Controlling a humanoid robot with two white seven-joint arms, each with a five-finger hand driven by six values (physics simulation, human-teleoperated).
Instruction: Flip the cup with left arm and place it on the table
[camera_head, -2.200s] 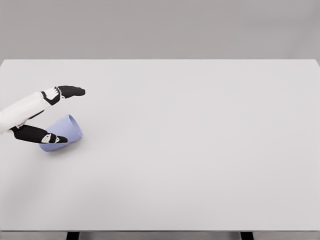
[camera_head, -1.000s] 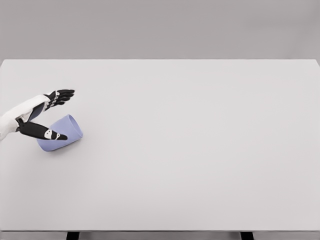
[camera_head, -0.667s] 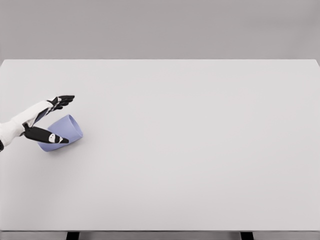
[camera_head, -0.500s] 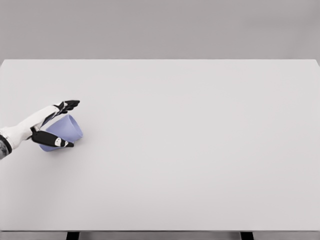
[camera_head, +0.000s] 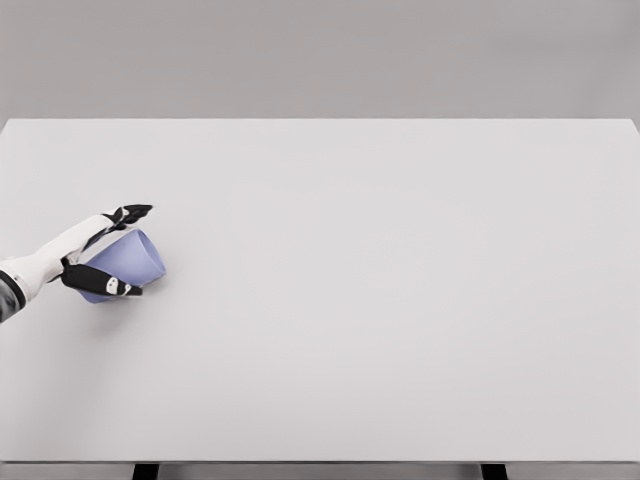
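While the cup (camera_head: 130, 264) lies on its side near the left edge of the tabletop (camera_head: 380, 300), the left hand (camera_head: 92, 252) sits around its closed end, reaching in from the lower left on a white forearm. The cup is pale lavender blue and tapered, with its wider open mouth turned toward the right and slightly toward the far side, and its narrower base pointing back toward the left, partly hidden behind the hand. The hand is spread rather than closed: its black fingers (camera_head: 130, 212) stretch out over the far side of the cup, just above its upper wall, while the black thumb (camera_head: 100, 283) lies along the near side, low against the cup's lower wall. The cup thus sits between the fingers and the thumb, bracketed by them, yet whether either actually presses on the wall cannot be told from this view, and the cup rests on the tabletop and is not lifted. The tabletop is a plain light grey slab reaching across the whole view, with a darker grey wall (camera_head: 320, 55) beyond its far edge.
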